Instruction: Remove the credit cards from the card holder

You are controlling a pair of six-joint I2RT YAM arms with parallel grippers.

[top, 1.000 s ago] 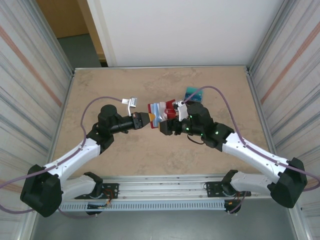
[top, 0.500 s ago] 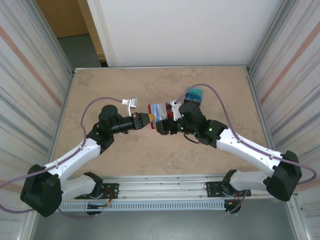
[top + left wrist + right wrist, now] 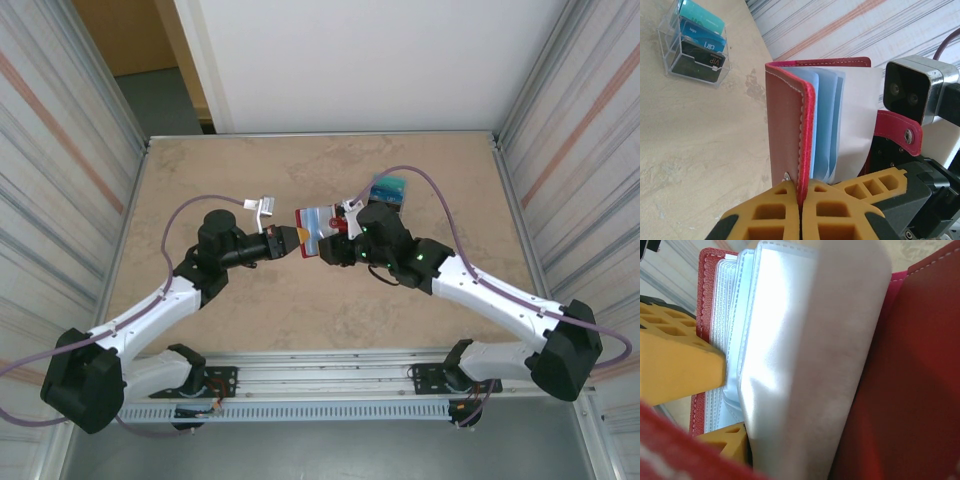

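The card holder (image 3: 313, 228), a red folding wallet, is held up over the middle of the table. My left gripper (image 3: 290, 240) is shut on the edge of its red cover (image 3: 805, 145). Pale blue clear pockets (image 3: 827, 125) and a whitish sleeve (image 3: 810, 365) fan out inside it. My right gripper (image 3: 333, 250) is pushed in from the other side, one yellow finger (image 3: 875, 185) lying against the sleeve; its grip is hidden. Three credit cards (image 3: 699, 45), teal, blue and black, stand in a clear box (image 3: 388, 188) at the back right.
The snap tab (image 3: 900, 131) hangs off the wallet beside the right wrist camera (image 3: 912, 90). Metal frame walls close in both sides of the tan tabletop (image 3: 230, 310). Purple cables arc over both arms.
My right arm has pushed left into the open wallet and now covers its right flap, and its jaws have narrowed. The left gripper has stayed shut on the cover.
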